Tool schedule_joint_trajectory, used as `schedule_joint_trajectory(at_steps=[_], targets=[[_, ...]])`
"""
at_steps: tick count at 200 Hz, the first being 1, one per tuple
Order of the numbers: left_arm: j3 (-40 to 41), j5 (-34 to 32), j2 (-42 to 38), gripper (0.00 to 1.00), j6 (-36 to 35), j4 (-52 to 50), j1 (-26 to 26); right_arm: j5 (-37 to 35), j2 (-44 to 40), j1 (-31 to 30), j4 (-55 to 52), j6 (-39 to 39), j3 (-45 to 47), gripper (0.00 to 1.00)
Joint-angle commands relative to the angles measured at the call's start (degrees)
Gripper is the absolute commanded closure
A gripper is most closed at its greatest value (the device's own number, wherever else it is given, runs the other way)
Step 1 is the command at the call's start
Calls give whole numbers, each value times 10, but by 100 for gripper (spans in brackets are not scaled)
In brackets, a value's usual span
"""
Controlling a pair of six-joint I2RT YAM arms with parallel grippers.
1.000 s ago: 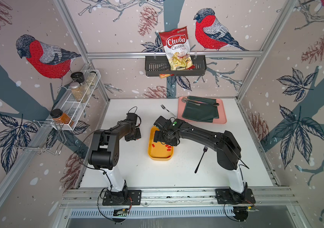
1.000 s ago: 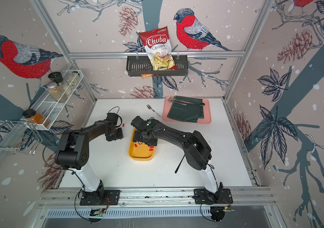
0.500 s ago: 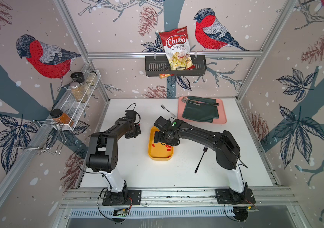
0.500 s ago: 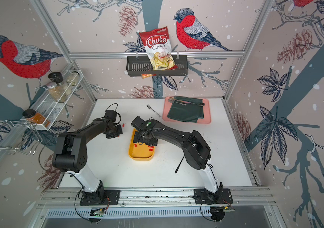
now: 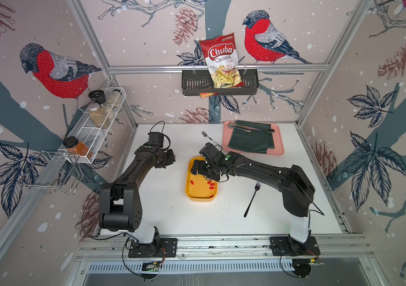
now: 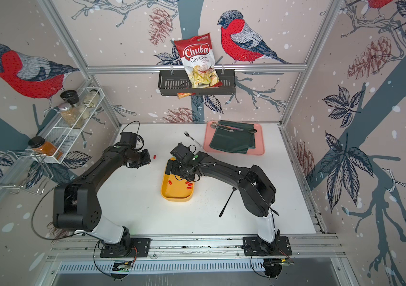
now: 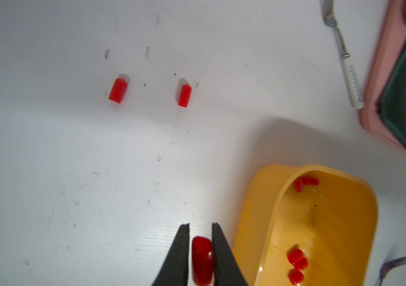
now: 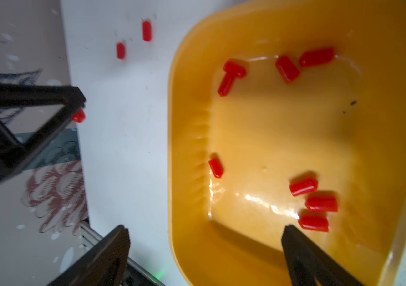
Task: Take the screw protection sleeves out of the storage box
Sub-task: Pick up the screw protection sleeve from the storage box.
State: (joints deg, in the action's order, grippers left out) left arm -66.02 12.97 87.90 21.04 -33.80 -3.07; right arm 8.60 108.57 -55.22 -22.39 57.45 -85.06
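Observation:
The yellow-orange storage box (image 5: 198,195) (image 6: 172,196) sits mid-table, with several red screw protection sleeves (image 8: 303,187) lying inside it. Left of the box, my left gripper (image 7: 200,224) (image 5: 171,158) is well above the table and shut on one sleeve (image 7: 202,257), which also shows at its fingertips in the right wrist view (image 8: 78,116). Two more sleeves (image 7: 117,90) (image 7: 184,95) lie on the bare table just beyond it. My right gripper (image 8: 204,230) (image 5: 195,168) is wide open over the box's far end. Both fingers are above the box, not down in it.
A black fork (image 5: 252,198) lies right of the box under the right arm. A silver fork (image 5: 208,137) lies behind the box. A pink tray (image 5: 278,149) with green cloth is at the back right. A spice rack (image 5: 98,128) hangs on the left wall.
My left gripper has shifted a little toward the back of the table, staying left of the box. The right gripper has stayed open over the box.

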Motion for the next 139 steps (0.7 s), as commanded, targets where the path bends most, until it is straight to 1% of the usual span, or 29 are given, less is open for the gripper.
schedule_joint_trajectory(at_steps=[1, 12, 19, 34, 47, 61, 67, 93, 115, 126, 139], targets=[[4, 93, -25, 79, 16, -6, 3, 60, -42, 15, 195, 45, 74, 5], [5, 95, -30, 76, 22, -9, 3, 63, -49, 22, 213, 53, 95, 7], [6, 93, -29, 69, 21, -12, 3, 64, -46, 24, 205, 51, 96, 8], [6, 96, -23, 68, 17, -24, 6, 66, -32, 22, 172, 36, 72, 9], [9, 131, -27, 68, 22, -24, 10, 73, -16, 21, 163, 36, 54, 9], [18, 167, -46, 66, 39, -11, 11, 98, -15, 24, 228, 58, 65, 10], [20, 181, -53, 62, 49, -6, 11, 103, -17, 26, 251, 70, 72, 10], [32, 243, -68, 61, 93, 17, 12, 106, -36, 35, 306, 86, 104, 15], [48, 291, -75, 61, 128, 44, 11, 119, -45, 43, 377, 108, 150, 21], [54, 307, -77, 61, 140, 51, 11, 120, -49, 48, 436, 130, 181, 24], [61, 319, -80, 61, 151, 56, 11, 125, -47, 49, 530, 167, 215, 31]])
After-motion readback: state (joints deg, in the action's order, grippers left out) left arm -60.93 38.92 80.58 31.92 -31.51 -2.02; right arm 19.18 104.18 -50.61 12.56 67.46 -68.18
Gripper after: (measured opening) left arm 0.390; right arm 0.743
